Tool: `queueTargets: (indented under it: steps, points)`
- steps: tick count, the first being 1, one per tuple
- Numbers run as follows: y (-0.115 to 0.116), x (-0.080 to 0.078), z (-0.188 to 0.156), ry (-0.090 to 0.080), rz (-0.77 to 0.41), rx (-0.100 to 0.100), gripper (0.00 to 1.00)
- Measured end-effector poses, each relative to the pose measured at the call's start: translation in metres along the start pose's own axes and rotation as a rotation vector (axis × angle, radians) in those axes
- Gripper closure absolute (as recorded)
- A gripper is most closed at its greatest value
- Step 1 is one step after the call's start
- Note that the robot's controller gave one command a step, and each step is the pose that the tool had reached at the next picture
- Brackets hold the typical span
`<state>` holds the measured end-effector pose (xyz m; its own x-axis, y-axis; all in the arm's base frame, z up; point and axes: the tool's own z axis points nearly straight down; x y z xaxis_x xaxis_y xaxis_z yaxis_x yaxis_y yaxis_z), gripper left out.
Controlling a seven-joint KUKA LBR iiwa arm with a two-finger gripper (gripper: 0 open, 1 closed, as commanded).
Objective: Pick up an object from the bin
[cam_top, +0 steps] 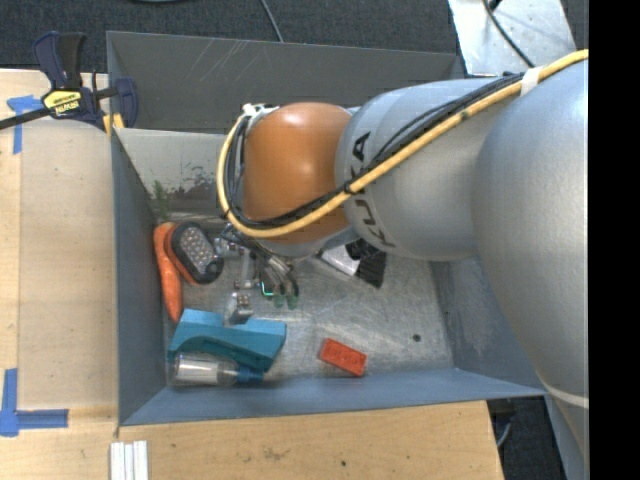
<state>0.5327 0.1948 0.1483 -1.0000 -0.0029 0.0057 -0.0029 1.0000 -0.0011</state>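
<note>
At the far left I see a long orange carrot-shaped thing point(168, 273), lying lengthwise from far to near. A dark grey oval piece with rows of pale dots point(196, 253) touches its right side. A clear bottle with a blue cap lies on its side at the near left. A small red rectangular brick point(342, 357) lies flat farther right, well apart.

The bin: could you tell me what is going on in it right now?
The KUKA arm reaches into the grey bin from the right. Its gripper hangs low just above a teal wedge-shaped thing near the view's lower left corner, with an orange carrot-like piece to its left and a red brick further right. Nothing is lifted yet.
</note>
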Motion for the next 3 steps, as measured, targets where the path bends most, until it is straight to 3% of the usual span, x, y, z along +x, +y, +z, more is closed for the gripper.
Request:
queueTargets:
  steps: [1,2,3]
  points:
    - [-0.001,-0.002,-0.004,-0.008,0.002,-0.002,0.0]
    - [0.017,0.022,0.013,-0.011,-0.006,-0.001,0.0]
    - [0.021,0.035,0.039,-0.022,-0.116,-0.01,0.0]
